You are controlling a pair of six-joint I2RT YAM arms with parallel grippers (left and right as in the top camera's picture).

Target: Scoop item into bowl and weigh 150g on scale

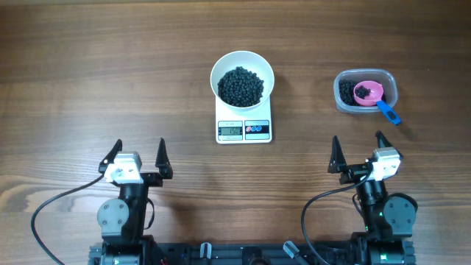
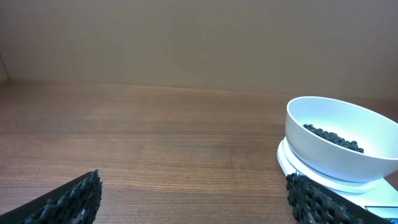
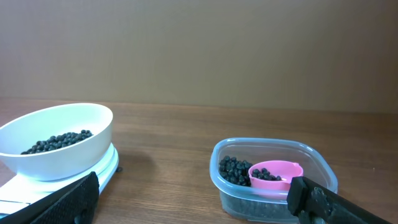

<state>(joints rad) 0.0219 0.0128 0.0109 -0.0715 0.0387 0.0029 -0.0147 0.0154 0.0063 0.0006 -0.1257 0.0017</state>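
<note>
The dark brown wood-grain table (image 1: pixel 73 66) stretches wide, and a plain beige wall (image 2: pixel 186 37) closes the room behind it. At the left, near the front edge, the left gripper (image 1: pixel 140 143) has its jaws spread wide, holding nothing. In the middle a round plain white bowl (image 1: pixel 218 70) sits on a small flat white rectangular scale (image 1: pixel 243 129), with a heap of small round black beans (image 1: pixel 241 86) inside. Well to the right, a clear rounded plastic tub (image 1: pixel 340 92) holds more beans and a small pink scoop (image 1: pixel 368 93). The right gripper (image 1: pixel 358 140) is equally wide and empty. Only the overhead view shows the scale's grey display and the scoop's blue handle. The left wrist view misses the tub, while the right wrist view catches both tub and bowl.
</note>
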